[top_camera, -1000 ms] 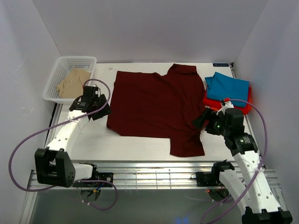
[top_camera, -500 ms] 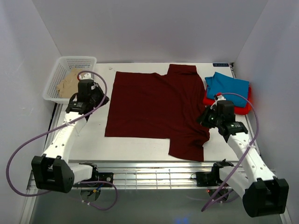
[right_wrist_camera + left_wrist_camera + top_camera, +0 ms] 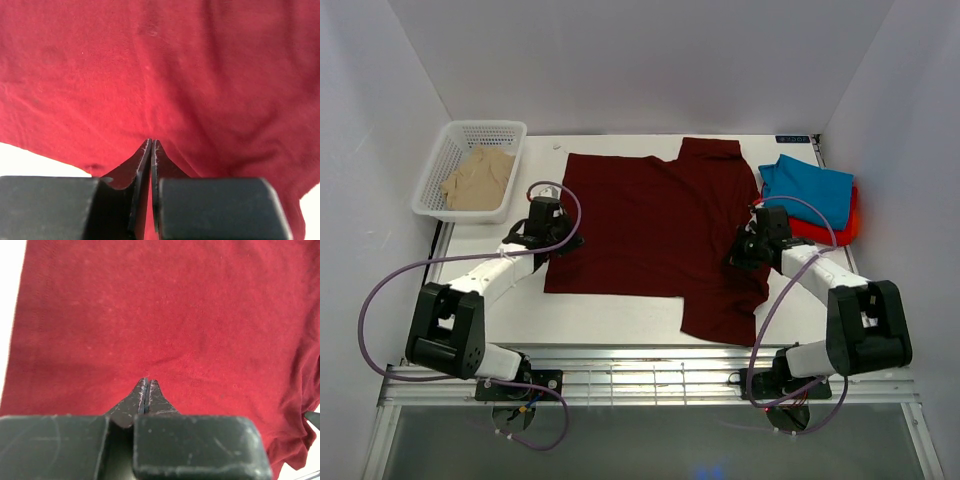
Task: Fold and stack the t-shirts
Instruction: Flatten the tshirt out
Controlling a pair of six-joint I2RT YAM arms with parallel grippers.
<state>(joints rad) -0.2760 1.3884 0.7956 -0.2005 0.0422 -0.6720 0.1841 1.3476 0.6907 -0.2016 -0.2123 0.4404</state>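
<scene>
Both arms have swung inward, left gripper [image 3: 563, 240] and right gripper [image 3: 738, 258] pressed shut at edges of the maroon t-shirt [image 3: 650, 225]. Only the overhead view shows the basket [image 3: 432, 175] and an unreadable label [image 3: 795, 139].

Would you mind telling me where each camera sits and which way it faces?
Top external: fixed above and behind the arms, looking down on the table; both arms show, left gripper and right gripper at the maroon t-shirt.
Left wrist: on the left arm, looking past its shut fingers onto maroon cloth.
Right wrist: on the right arm, looking past its shut fingers at the shirt's edge and bare table.
Shared: all three views show the maroon t-shirt and a gripper on it.
</scene>
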